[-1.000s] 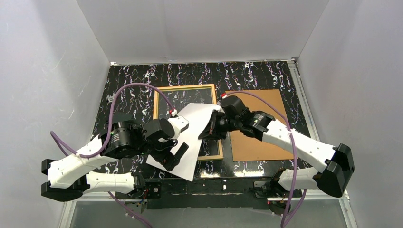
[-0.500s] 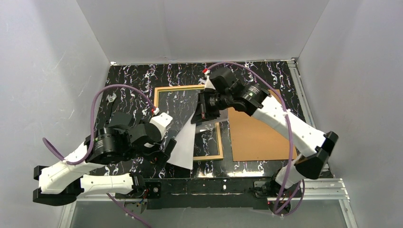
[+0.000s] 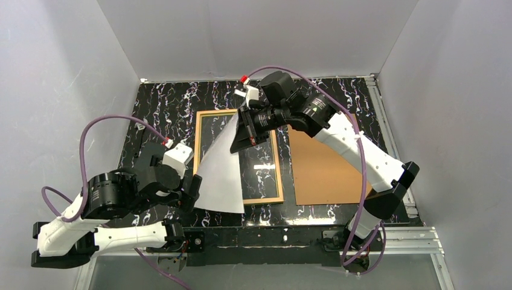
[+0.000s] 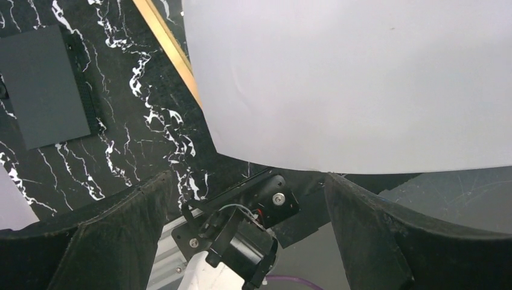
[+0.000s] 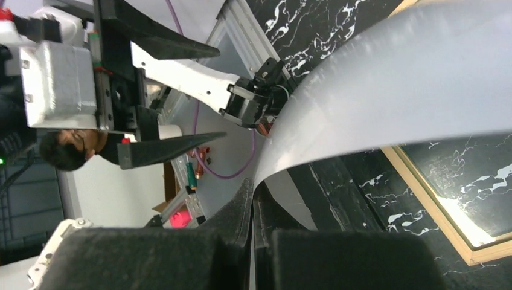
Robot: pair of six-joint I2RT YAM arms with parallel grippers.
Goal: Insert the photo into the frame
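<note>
The photo (image 3: 220, 175) shows its plain white back and hangs tilted over the left half of the frame (image 3: 279, 169). The frame lies flat with its tan back edge up. My right gripper (image 3: 243, 134) is shut on the photo's upper corner, high above the frame's far part. In the right wrist view the sheet (image 5: 410, 84) curves away from the shut gripper (image 5: 252, 199), with the frame (image 5: 447, 232) below. My left gripper (image 3: 191, 188) is open and empty, just left of the photo's lower edge. In the left wrist view the photo (image 4: 362, 78) hangs beyond the open gripper (image 4: 247, 181).
The brown backing board (image 3: 323, 157) lies flat right of the frame. A dark grey flat piece (image 4: 48, 84) lies on the black marbled table (image 3: 169, 103) to the left. White walls close in the back and sides. The arm bases and mounting rail (image 3: 284, 235) line the near edge.
My right gripper has risen and moved to the far left with the photo, which now hangs steeper. My left gripper has come off the photo and drawn back to the near left.
</note>
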